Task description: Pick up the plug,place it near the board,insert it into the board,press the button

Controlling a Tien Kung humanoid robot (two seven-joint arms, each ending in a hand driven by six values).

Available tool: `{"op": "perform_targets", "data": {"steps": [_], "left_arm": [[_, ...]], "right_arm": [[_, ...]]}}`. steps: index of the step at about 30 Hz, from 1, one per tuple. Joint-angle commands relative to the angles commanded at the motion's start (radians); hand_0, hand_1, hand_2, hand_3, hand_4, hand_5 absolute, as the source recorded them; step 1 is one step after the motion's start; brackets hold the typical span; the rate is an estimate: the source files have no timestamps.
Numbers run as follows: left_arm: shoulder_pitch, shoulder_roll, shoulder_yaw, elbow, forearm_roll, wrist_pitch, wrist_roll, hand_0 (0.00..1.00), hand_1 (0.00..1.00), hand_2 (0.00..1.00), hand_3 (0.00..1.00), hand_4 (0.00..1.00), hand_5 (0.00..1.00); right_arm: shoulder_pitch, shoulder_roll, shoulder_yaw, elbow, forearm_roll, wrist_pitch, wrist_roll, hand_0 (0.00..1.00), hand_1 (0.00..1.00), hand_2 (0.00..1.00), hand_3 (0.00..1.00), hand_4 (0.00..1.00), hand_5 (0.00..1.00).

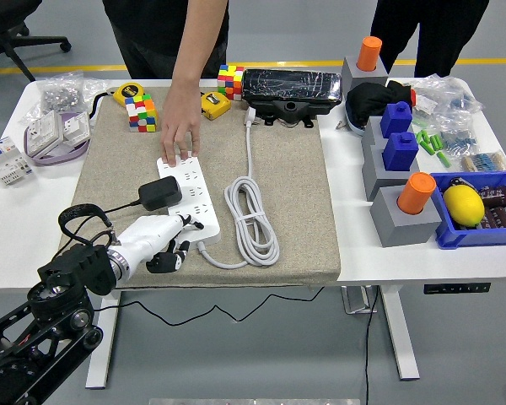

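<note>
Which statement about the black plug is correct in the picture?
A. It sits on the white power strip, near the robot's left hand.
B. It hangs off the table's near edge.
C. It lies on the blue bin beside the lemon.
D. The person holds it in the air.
A: the black plug sits on the white power strip, just beyond the robot's left hand, while the person's hand presses the strip's far end.

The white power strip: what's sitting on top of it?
A black plug sits in the power strip, and a person's hand presses its far end. Whatever lies beneath that hand, button included, is covered.
</note>
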Motion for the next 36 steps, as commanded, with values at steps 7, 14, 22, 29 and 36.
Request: {"op": "perform_targets", "data": {"steps": [7, 14, 22, 29, 36], "left_arm": [[-0.005, 0.008, -0.006, -0.009, 0.005, 0.004, 0.0, 0.14, 0.002, 0.122, 0.83, 0.236, 0.002], [0.0, 0.012, 0.001, 0.0, 0.004, -0.003, 0.0, 0.139, 0.002, 0.122, 0.83, 0.241, 0.002], [-0.001, 0.014, 0.001, 0.02, 0.003, 0.004, -0.007, 0.14, 0.002, 0.119, 0.829, 0.231, 0.002], [-0.004, 0.016, 0.015, 0.023, -0.001, -0.004, -0.006, 0.139, 0.002, 0.117, 0.827, 0.227, 0.002], [-0.003, 0.015, 0.037, 0.033, -0.007, -0.01, -0.006, 0.135, 0.002, 0.115, 0.825, 0.221, 0.002]], "right_arm": [[-0.001, -0.001, 0.001, 0.0, -0.001, 0.0, -0.001, 0.821, 0.762, 0.751, 0.792, 0.998, 0.998], [-0.001, 0.0, 0.002, 0.0, 0.0, -0.001, 0.001, 0.822, 0.762, 0.751, 0.793, 0.998, 0.998], [-0.001, -0.001, 0.002, 0.0, 0.0, -0.001, 0.001, 0.821, 0.762, 0.751, 0.792, 0.998, 0.998], [0.001, -0.002, 0.002, 0.0, 0.001, -0.001, 0.0, 0.822, 0.762, 0.752, 0.793, 0.998, 0.998], [0.005, -0.002, 0.007, 0.0, -0.002, -0.001, 0.001, 0.822, 0.762, 0.752, 0.792, 0.998, 0.998]]}}
